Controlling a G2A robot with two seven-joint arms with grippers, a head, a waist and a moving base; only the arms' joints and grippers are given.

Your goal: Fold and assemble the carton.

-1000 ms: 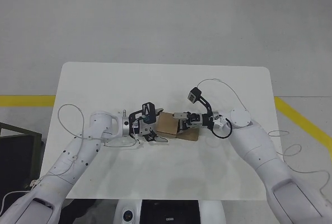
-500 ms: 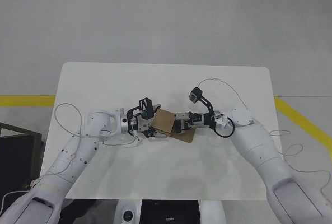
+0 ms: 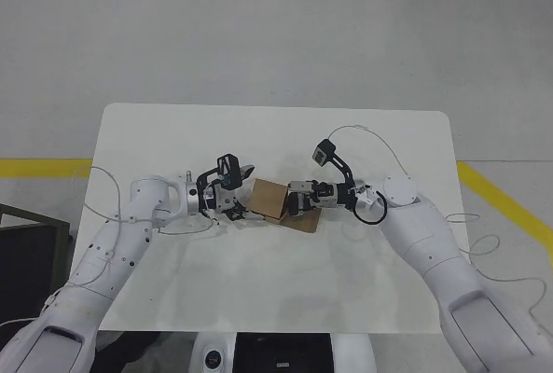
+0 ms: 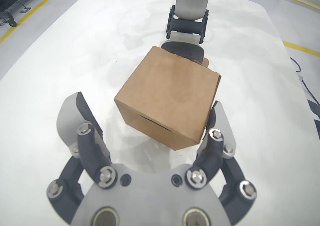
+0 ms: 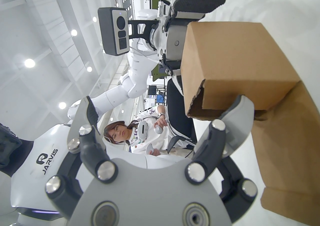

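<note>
White table, brown carton between left jaws and right jaws, both wide open, each touching it.

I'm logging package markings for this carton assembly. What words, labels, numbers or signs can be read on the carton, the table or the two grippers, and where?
Carton: none; the faces that show are plain brown. The dark line on one face is a slit, not print.
Table: none.
Left gripper and right gripper: no lettering, only screws and pads.
</note>
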